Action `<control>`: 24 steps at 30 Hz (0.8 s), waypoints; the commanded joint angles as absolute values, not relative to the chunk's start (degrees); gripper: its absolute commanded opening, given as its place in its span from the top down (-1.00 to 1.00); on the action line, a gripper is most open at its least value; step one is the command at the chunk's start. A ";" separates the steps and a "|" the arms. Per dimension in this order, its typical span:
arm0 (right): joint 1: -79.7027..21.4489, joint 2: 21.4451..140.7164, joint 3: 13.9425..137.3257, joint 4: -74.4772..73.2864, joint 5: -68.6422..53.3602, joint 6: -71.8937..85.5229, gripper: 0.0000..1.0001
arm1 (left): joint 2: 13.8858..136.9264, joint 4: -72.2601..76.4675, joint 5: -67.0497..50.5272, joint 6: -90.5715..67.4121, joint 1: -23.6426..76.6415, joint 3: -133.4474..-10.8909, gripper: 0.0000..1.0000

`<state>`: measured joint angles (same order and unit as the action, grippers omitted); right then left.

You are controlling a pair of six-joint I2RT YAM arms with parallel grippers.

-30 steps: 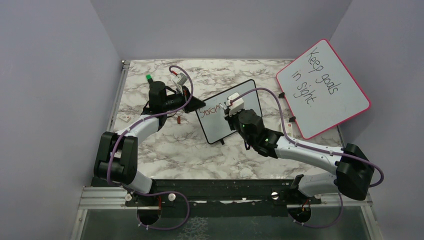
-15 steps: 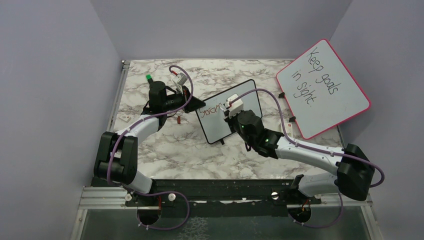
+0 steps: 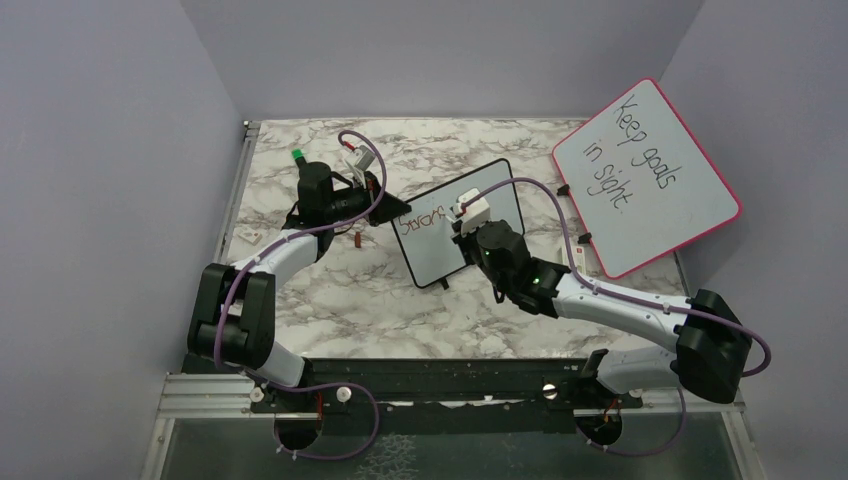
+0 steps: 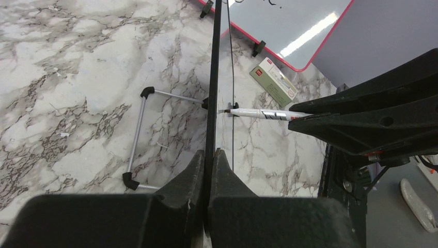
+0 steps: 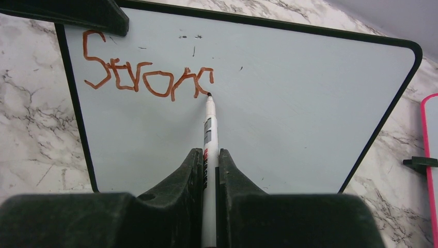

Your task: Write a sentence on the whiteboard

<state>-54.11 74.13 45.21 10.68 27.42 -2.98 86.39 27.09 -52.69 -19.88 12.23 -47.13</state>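
Clamping the whiteboard (image 5: pixel 310 103) in the left gripper (image 4: pixel 209 153) to steady it, pinching the marker (image 5: pixel 209 124) in the right gripper (image 5: pixel 206 153), partway through the sentence (image 5: pixel 155 82).

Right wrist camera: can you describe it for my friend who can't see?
The right gripper pinches a white marker, its tip touching a black-framed whiteboard at the end of reddish-brown letters reading "Stron" plus an unfinished letter. Marble tabletop shows beside it.

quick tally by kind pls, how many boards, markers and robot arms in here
boards: 2, the black-framed whiteboard and the pink-framed board
markers: 1, the marker
arms: 2, the left arm and the right arm
total: 5
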 commanded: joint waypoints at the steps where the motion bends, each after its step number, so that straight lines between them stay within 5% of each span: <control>1: -53.48 73.47 44.52 12.07 28.98 -2.80 0.99 | 88.29 21.53 -49.24 -17.23 12.66 -46.32 1.00; 24: -53.17 74.62 46.49 14.77 26.19 -3.78 0.99 | 88.51 21.53 -49.48 -17.16 12.66 -46.42 1.00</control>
